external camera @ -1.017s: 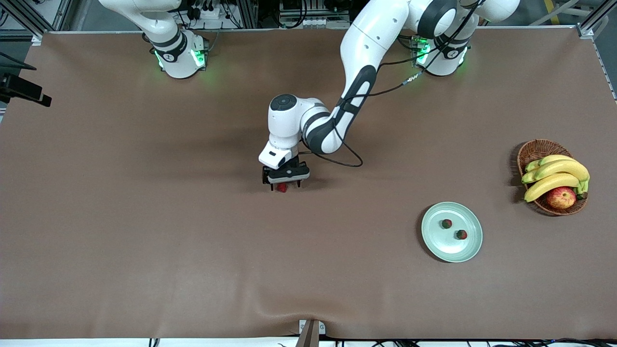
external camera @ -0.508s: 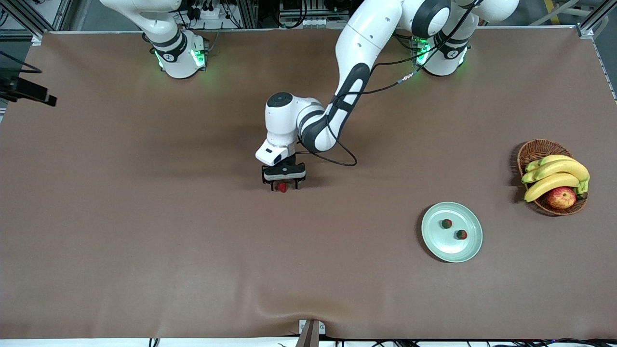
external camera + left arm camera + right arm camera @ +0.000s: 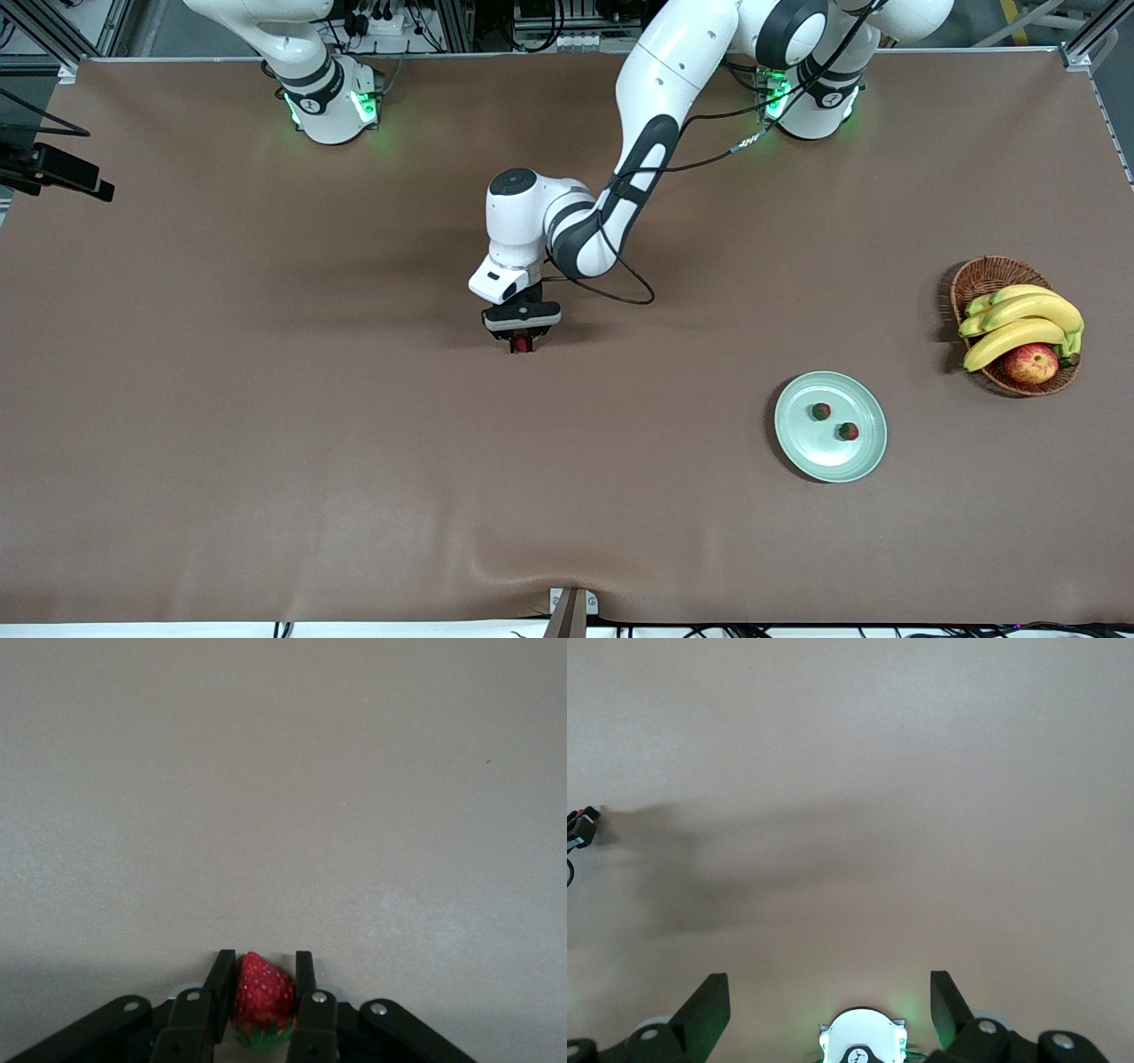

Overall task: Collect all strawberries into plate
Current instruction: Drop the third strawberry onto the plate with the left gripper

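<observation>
Brown cloth covers the whole table (image 3: pixel 266 461), lit evenly, with a slight wrinkle at the edge nearest the front camera. Left gripper (image 3: pixel 522 341) is down at the cloth near the table's middle, its jaws closed on the third strawberry (image 3: pixel 261 992); the wrist view shows the berry pinched between the two black fingers (image 3: pixel 219 985), red tip pointing out from the jaws, green cap tucked back toward the palm. Berry looks to be resting on the cloth, not lifted (hard to be sure from above). Plate (image 3: pixel 864 461) lies well apart from the jaws, toward the left arm's end of the table and nearer the front camera; two strawberries (image 3: pixel 821 411) already sit in it, close together. Wicker basket (image 3: pixel 983 276) with bananas (image 3: pixel 1019 323) and an apple (image 3: pixel 1031 362) stands just past the plate, no part of this job. Right gripper (image 3: pixel 830 992) waits with its jaws spread wide and nothing between them, partly in the front view. Tally: two of three collected; what remains is, by my reckoning, the lift, the carry over to the plate and the release.
</observation>
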